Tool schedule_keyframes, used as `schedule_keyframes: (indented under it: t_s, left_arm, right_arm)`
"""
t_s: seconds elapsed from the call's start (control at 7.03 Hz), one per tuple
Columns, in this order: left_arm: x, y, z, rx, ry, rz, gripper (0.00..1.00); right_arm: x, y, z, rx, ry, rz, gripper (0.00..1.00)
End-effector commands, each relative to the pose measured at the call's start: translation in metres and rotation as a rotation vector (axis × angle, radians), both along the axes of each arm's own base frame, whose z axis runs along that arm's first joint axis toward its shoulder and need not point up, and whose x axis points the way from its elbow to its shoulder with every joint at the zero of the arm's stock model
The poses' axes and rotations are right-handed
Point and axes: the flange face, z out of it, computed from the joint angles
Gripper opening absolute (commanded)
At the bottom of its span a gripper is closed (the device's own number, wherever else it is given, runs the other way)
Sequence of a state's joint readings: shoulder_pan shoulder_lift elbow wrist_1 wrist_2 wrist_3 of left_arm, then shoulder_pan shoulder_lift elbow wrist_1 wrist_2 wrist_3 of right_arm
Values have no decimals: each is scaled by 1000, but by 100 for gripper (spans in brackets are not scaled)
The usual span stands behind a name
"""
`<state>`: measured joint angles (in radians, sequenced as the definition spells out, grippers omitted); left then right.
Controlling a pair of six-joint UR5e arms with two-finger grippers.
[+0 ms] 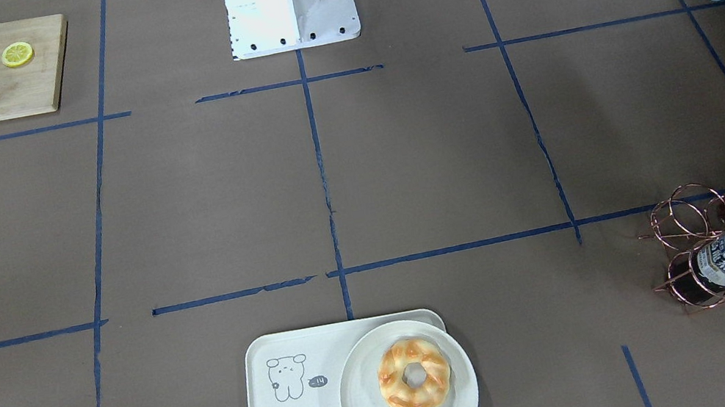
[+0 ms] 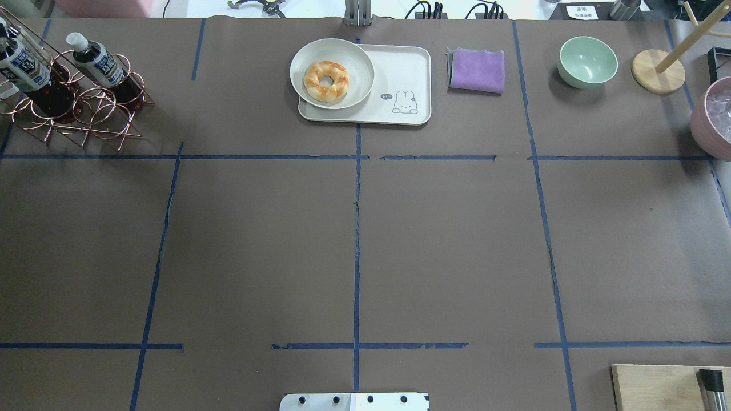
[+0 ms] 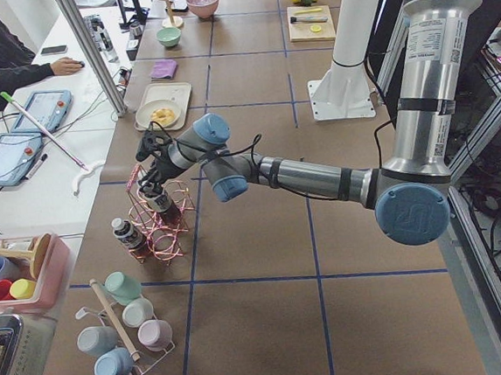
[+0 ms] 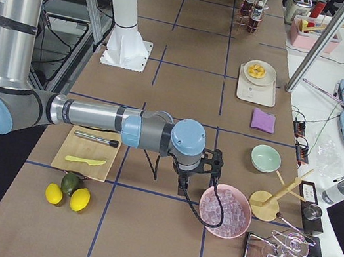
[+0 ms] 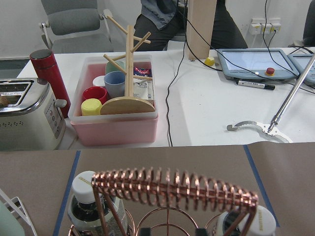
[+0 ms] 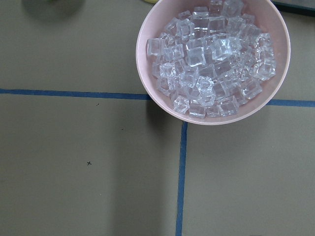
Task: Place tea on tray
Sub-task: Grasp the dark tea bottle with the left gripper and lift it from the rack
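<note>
Pincer (image 3: 148,164) over rack (image 3: 172,231), left arm (image 3: 307,176) outstretched

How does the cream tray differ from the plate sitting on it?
The tray is rectangular with rounded corners; the plate is round. The tray carries a small line-drawn animal; the plate is plain. The plate holds a doughnut; the tray holds only the plate, which overhangs its corner. Both are cream.
</note>
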<state>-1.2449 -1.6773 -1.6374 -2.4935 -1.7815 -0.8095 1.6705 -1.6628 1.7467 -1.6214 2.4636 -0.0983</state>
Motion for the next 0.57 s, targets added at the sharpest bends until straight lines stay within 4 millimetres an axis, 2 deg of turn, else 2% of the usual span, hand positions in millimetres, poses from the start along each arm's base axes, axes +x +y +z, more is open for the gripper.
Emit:
schedule_keyframes:
  t_s: [0.0, 0.28, 0.43]
  left_arm:
    - [-23, 10, -4, 2, 13, -17, 0]
    - [-54, 17, -24, 8, 49, -15, 0]
    - [-69, 28, -22, 3, 58, -21, 0]
  right_arm:
    - [0, 0, 1, -1, 0, 0, 100]
    - [-1, 0, 3, -6, -1, -3, 100]
    - [0, 0, 4, -8, 1, -1, 100]
